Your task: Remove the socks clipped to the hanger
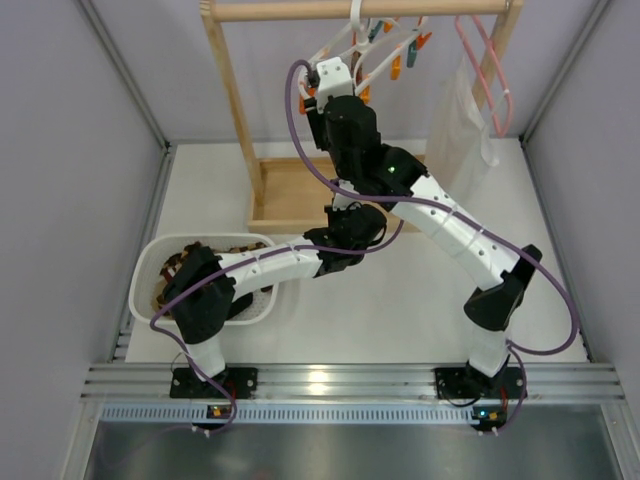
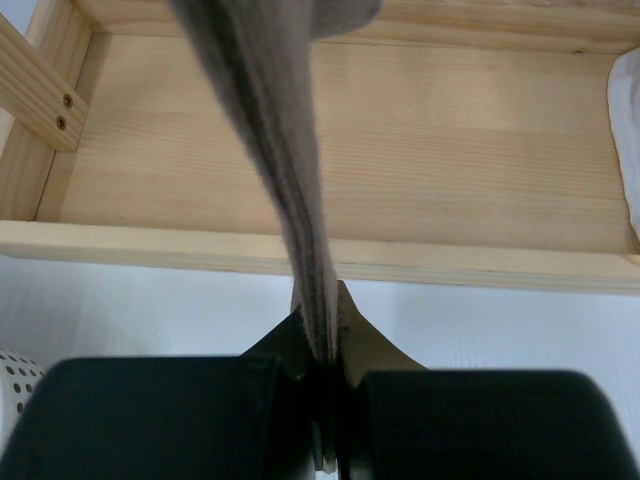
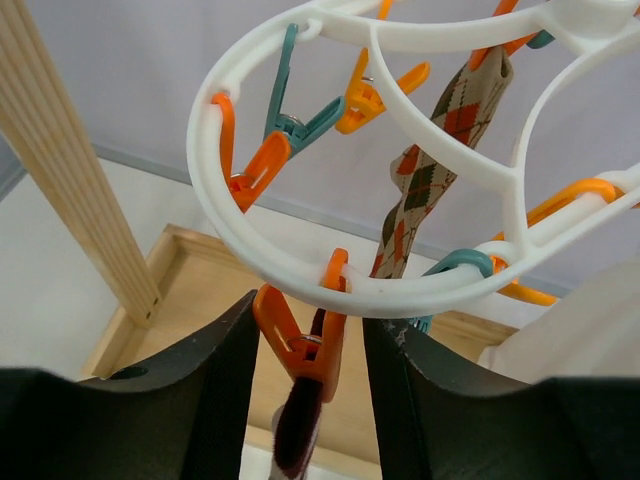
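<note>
**Right pincer at the ring hanger, one sock pulled taut**

Your left pincer (image 2: 325, 385) is clamped tight on a grey-brown sock (image 2: 285, 170), which runs taut from the jaws up and out of the left wrist view. Your right pincer (image 3: 308, 330) stands partly open. It has one finger on each side of an orange clothespin (image 3: 300, 345), with a gap showing on the pin's right. That pin bites a dark sock (image 3: 295, 435) seen edge-on. You cannot tell from these views whether it is the sock in your left pincer.

The pin hangs from the white ring hanger (image 3: 290, 265), which is hooked on the top rail of the wooden rack (image 1: 230, 90). On the ring you can count three teal pins (image 3: 295, 100), at least four orange ones, and one argyle sock (image 3: 440, 150) in tan, orange and dark diamonds. One pink hanger (image 1: 490, 70) shares the rail to the right and carries one white garment (image 1: 460, 120).

The rack's pine tray sits on the far part of the white desk (image 1: 400, 300). One white perforated basket (image 1: 137, 285) sits at the near left, just beside the left arm. The heaped socks (image 1: 163, 272) in it are too tangled to count. Pale grey walls (image 1: 60, 150) close three sides. One aluminium rail (image 1: 340, 380) along the near edge carries the two arm bases.
</note>
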